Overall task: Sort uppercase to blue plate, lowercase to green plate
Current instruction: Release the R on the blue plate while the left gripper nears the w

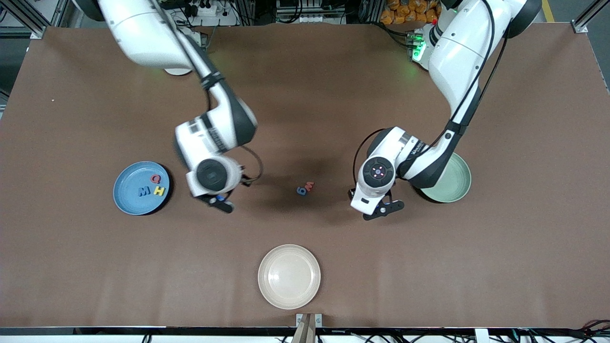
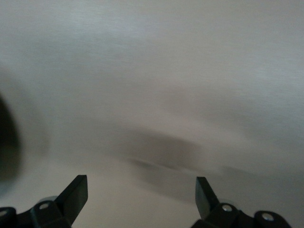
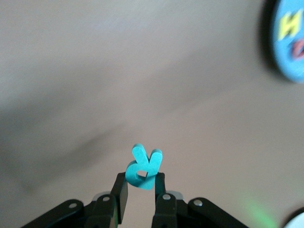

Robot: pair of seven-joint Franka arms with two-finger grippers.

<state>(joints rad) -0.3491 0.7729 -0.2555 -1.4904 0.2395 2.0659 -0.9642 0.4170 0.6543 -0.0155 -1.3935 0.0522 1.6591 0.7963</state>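
The right gripper [image 3: 140, 190] pinches the teal R [image 3: 143, 167] in closed jaws, over bare counter [image 1: 305, 85] beside the blue plate [image 1: 129, 206], where M [image 1: 144, 191], Q [image 1: 155, 179] and H [image 1: 159, 191] lie. Best to carry it over the plate's open part and release low. The left gripper [image 2: 142, 194] is moving, open, beside the green plate [image 1: 458, 183].

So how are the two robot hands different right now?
The right hand is shut on a teal R, up over the bare table beside the blue plate; the left hand is open and holds nothing, over the table beside the green plate. Both are black, two-fingered, and point down at the table.
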